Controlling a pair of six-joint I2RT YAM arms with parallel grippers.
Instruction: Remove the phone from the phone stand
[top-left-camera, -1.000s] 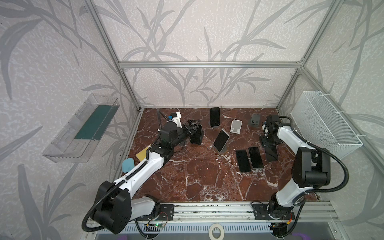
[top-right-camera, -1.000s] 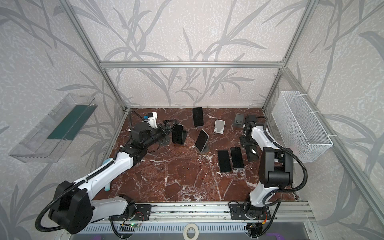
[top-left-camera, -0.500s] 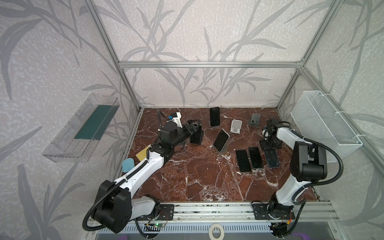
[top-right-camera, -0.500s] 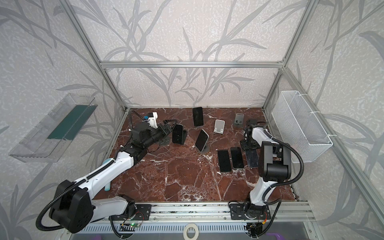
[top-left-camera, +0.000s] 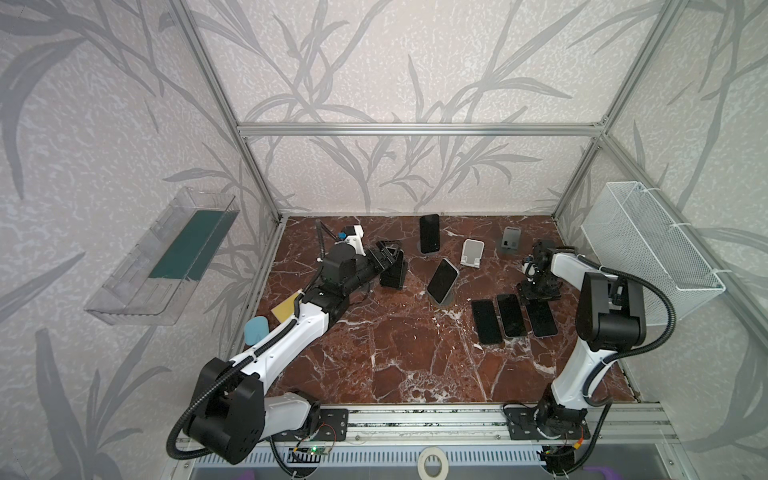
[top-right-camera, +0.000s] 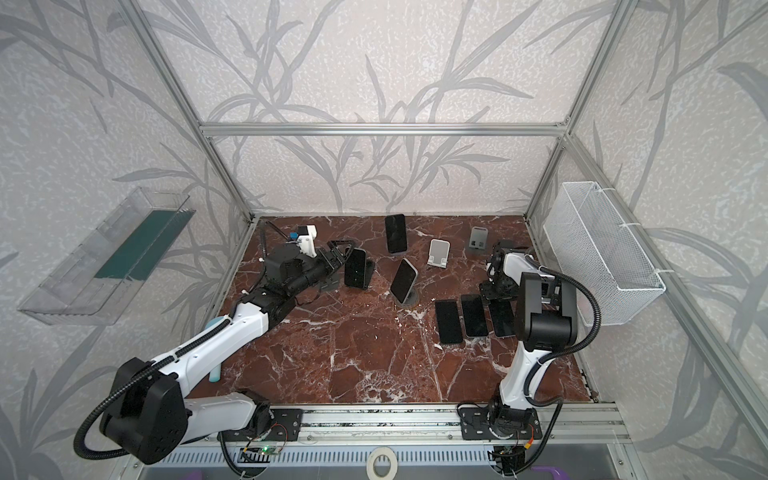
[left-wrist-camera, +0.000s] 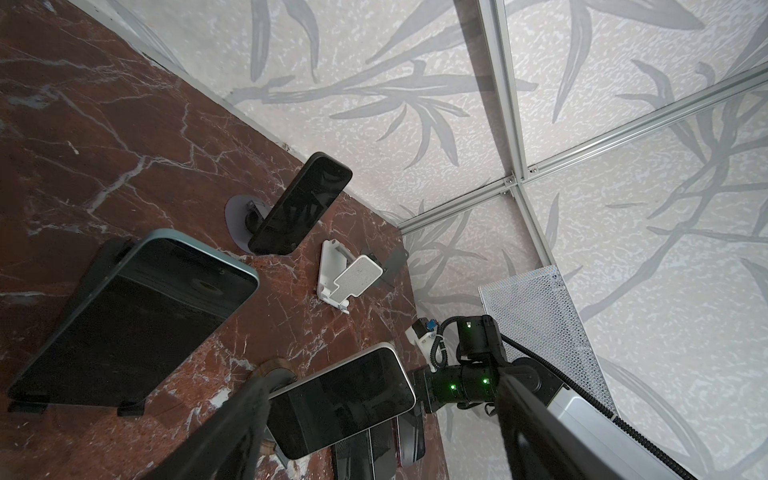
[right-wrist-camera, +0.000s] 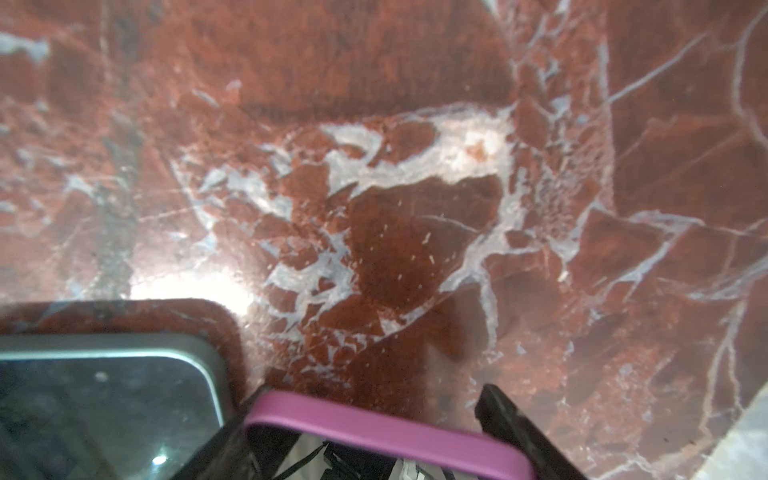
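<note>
The phone (top-left-camera: 540, 318) now lies flat beside 2 phones (top-left-camera: 511, 316), right hand (top-left-camera: 537, 294) above.

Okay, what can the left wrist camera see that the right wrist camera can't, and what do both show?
Only the left wrist view: three phones propped on stands, the nearest in a black one; an empty white stand; the mesh basket; the right arm. Only the right wrist view: a close-up of a pink-edged phone between the fingers of the right pincer. Both: the red marble table and phones lying flat on it.
</note>
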